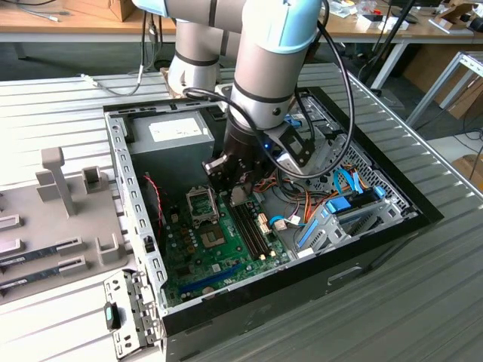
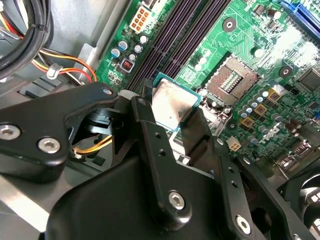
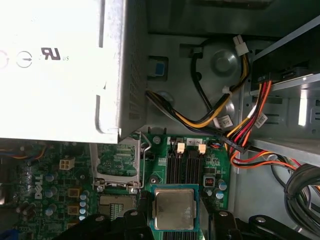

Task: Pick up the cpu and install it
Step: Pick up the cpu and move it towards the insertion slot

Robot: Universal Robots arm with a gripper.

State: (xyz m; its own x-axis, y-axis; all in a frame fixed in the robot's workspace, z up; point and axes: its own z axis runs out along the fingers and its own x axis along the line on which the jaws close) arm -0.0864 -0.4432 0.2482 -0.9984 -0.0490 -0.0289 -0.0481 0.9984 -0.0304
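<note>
The black metal two-fingered gripper (image 2: 172, 112) is seen closest in both wrist views, its fingers (image 2: 146, 117) pinched on opposite edges of the cpu (image 2: 170, 102), a small flat square chip with a dull silver-grey metal top and a thin green rim. In the first wrist view the same chip (image 3: 173, 208) is held level between the gripper (image 3: 174, 214) tips, in front of the long black memory slots (image 3: 185, 165) of the green motherboard (image 3: 50, 185). In the second wrist view the open processor socket (image 2: 232, 80), a square of fine contacts framed in dark plastic, is seen just beside the chip and apart from it; nothing is seated in it. The memory slots (image 2: 175, 35) are shown running away on the chip's other side.

In the exterior view the gripper (image 1: 234, 188) is lowered into the open black computer case (image 1: 362, 249), which is laid flat on a ribbed grey metal table (image 1: 423, 302). The motherboard (image 1: 219, 249) is seen on the case floor beneath the gripper. A large grey metal power-supply box with a white label (image 1: 170, 134) is mounted at the far end of the case, and its pale side (image 3: 60, 65) is shown in the first wrist view. Bundled yellow, orange, red and black wires (image 3: 240, 135) are routed beside the board, and flat blue cables (image 1: 343, 185) are seen towards the exterior view's right.
</note>
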